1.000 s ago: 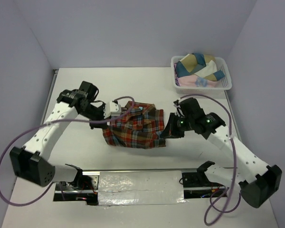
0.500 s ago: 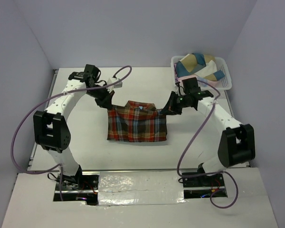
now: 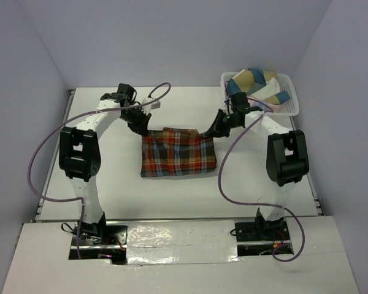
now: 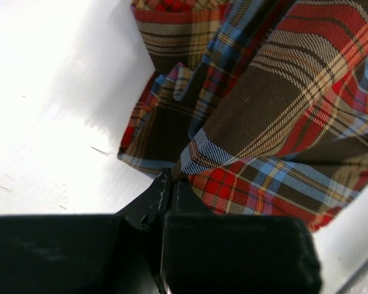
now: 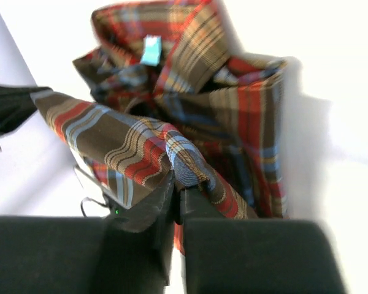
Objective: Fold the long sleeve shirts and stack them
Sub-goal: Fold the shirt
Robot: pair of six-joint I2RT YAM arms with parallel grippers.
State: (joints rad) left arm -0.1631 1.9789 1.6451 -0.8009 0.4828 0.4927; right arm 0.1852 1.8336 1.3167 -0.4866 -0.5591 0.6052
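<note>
The plaid shirt [image 3: 178, 153] lies at the middle of the tabletop [image 3: 110, 184] as a compact, roughly square bundle, its near edge flat and fairly straight. Both arms reach to its far edge. The left arm [image 3: 80, 153] comes in at the far left corner and the right arm [image 3: 287, 156] at the far right corner.

In the left wrist view the left jaws are pinched tight on a hem of the plaid cloth, with almost no gap between them. The right wrist view shows the same on the other side. There the right jaws are clamped narrow on a raised ridge of fabric, and beyond it the collar and a small pale-blue label are visible (so the far side is bunched rather than smooth).

By my reading, this shirt is most of the way through its fold. The bulk is gathered and laid down, but the far edge is held up and not yet released or flattened. A final tidy or one more fold may be needed.

At the far right corner sits a white basket [image 3: 282, 112] with a heap of blue, tan and pink cloth [image 3: 257, 82] in it. I cannot tell whether these are shirts. No stack is visible yet, so most of the task appears to remain.
</note>
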